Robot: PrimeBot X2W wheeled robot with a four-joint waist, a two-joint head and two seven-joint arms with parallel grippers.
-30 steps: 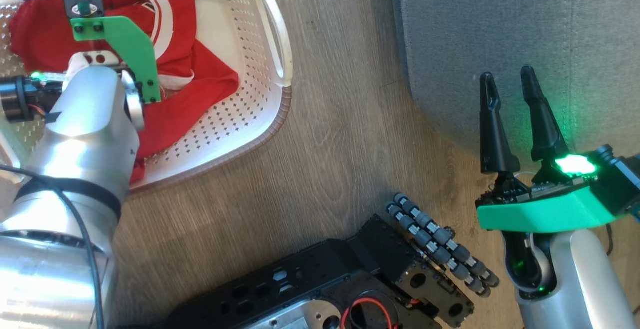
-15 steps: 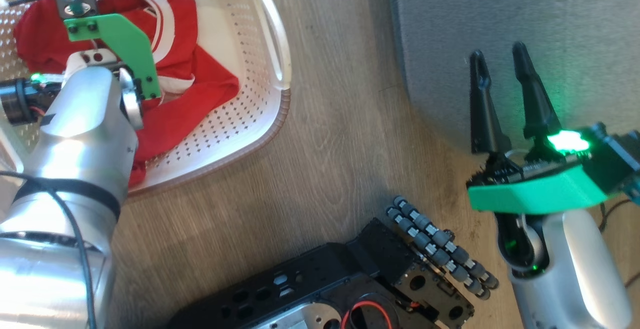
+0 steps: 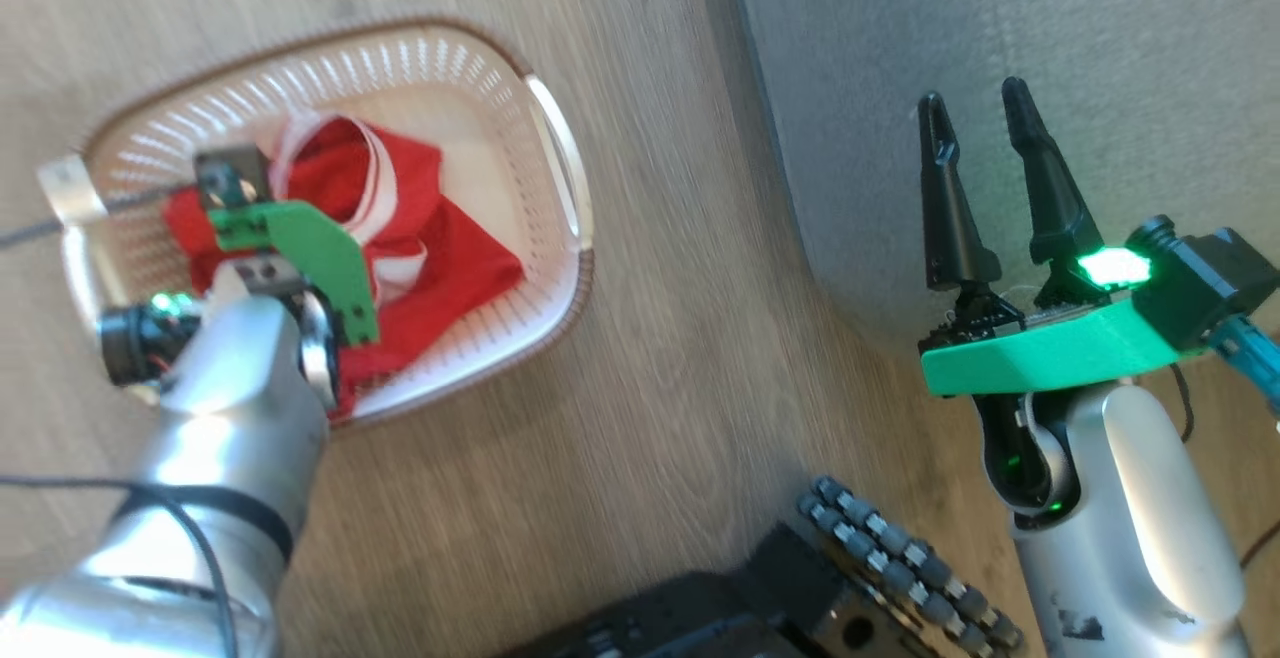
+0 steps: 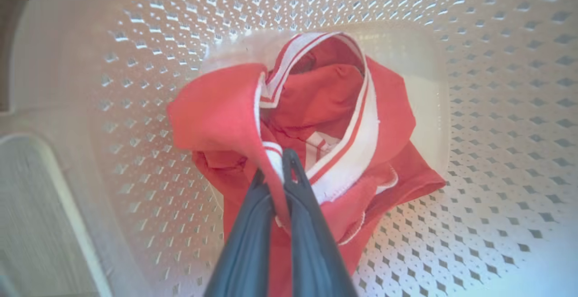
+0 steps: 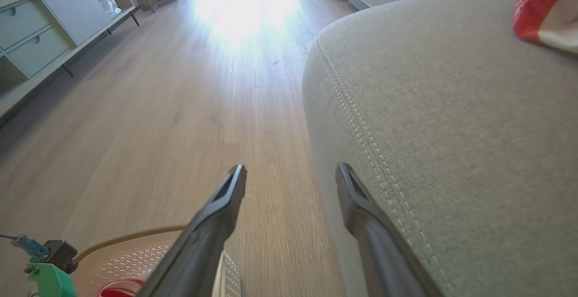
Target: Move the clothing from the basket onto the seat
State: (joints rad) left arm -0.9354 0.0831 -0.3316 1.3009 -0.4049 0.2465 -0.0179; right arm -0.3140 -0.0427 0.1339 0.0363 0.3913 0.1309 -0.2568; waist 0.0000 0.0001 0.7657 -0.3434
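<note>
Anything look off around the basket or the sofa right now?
Nothing stands out. The basket sits upright on the floor with the clothing bunched inside, none spilled out. The left gripper is pinched on a red fold; the right gripper hangs open by the seat.

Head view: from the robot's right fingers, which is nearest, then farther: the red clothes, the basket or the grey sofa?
1. Grey sofa, its edge right beside the right fingers.
2. Basket, on the floor to the left, handle side nearest.
3. Red clothes, inside the basket, farther left.
</note>
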